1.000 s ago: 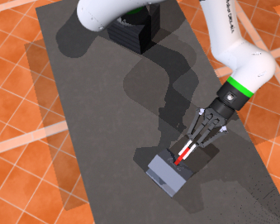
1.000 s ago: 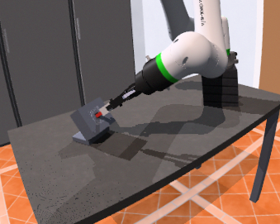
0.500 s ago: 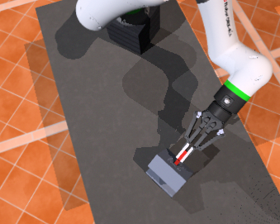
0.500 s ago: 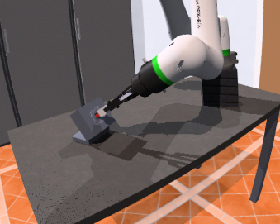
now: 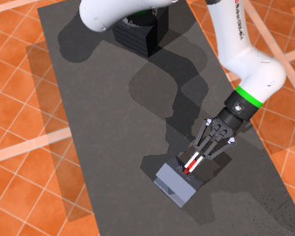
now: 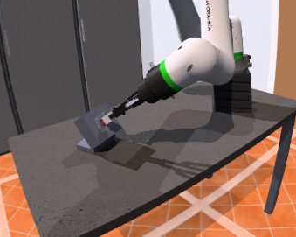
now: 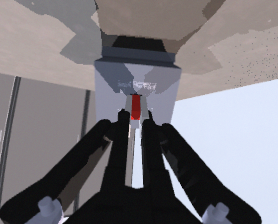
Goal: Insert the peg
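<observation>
The peg (image 5: 191, 164) is a thin red rod. My gripper (image 5: 197, 159) is shut on it and points it down at the sloped grey panel (image 5: 179, 182) on the dark table. The red tip meets the panel's face at the hole (image 5: 185, 171); only a short red part shows outside. In the side view the red tip (image 6: 103, 121) sits against the panel (image 6: 96, 128), with the gripper (image 6: 116, 112) close behind it. In the wrist view the red end (image 7: 135, 107) lies between my fingertips, against the panel (image 7: 136, 90).
The arm's black base block (image 5: 142, 30) stands at the far end of the table. The table's right edge (image 5: 268, 149) runs close beside the arm's wrist. Dark cabinets (image 6: 64, 49) stand behind the table in the side view.
</observation>
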`<state>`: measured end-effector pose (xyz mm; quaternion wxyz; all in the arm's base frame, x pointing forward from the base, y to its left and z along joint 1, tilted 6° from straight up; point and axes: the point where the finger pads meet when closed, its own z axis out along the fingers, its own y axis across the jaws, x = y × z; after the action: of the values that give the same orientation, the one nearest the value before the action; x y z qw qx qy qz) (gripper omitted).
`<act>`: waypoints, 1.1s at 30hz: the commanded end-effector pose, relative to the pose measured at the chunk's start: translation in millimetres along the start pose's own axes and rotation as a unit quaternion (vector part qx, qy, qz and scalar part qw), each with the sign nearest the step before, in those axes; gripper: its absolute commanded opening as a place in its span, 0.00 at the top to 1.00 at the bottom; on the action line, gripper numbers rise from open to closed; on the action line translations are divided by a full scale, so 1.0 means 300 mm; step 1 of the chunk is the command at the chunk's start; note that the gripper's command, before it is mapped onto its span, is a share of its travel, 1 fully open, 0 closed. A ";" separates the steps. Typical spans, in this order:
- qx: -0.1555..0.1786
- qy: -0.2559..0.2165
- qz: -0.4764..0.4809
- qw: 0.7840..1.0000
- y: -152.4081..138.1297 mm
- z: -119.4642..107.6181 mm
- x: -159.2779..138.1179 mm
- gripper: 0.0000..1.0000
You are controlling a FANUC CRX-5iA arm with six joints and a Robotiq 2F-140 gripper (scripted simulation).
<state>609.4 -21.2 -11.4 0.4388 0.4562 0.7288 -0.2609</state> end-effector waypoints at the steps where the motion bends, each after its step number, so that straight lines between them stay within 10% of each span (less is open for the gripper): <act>1: 0.000 0.000 0.000 1.000 0.000 0.000 0.000 1.00; 33: -0.001 -0.002 0.001 1.000 0.008 -0.082 -0.006 0.50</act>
<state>603.5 -5.5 -0.8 0.4406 0.4562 0.7278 -0.2607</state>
